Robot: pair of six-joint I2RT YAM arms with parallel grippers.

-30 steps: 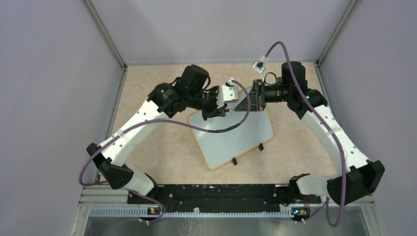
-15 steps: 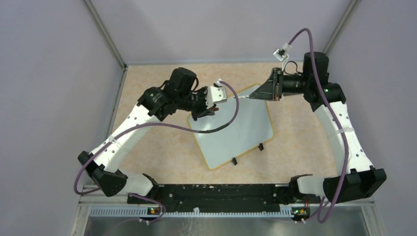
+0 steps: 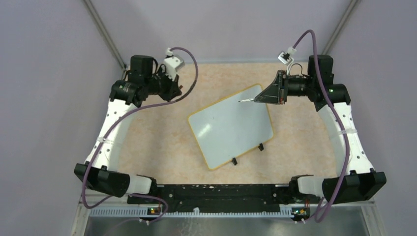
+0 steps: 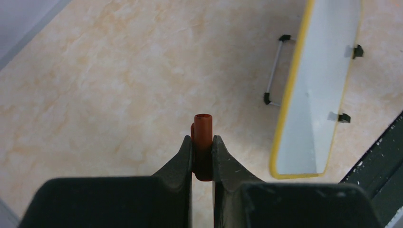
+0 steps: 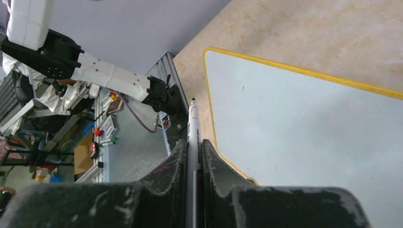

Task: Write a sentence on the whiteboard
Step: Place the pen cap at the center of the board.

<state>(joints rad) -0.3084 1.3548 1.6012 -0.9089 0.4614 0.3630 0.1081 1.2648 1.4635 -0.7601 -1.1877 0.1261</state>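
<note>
A beige marbled tabletop carries the blank whiteboard at its centre, propped on small feet; it looks light and likely to slide. The right gripper pinches the slim, rigid marker mid-barrel, its tip near the board's far edge. The left gripper clamps the reddish cap.

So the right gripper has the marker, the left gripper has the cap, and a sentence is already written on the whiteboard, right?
Not quite. The whiteboard is blank; the top view shows no writing on it. The rest stands: the right gripper has the marker and the left gripper has the cap.
</note>
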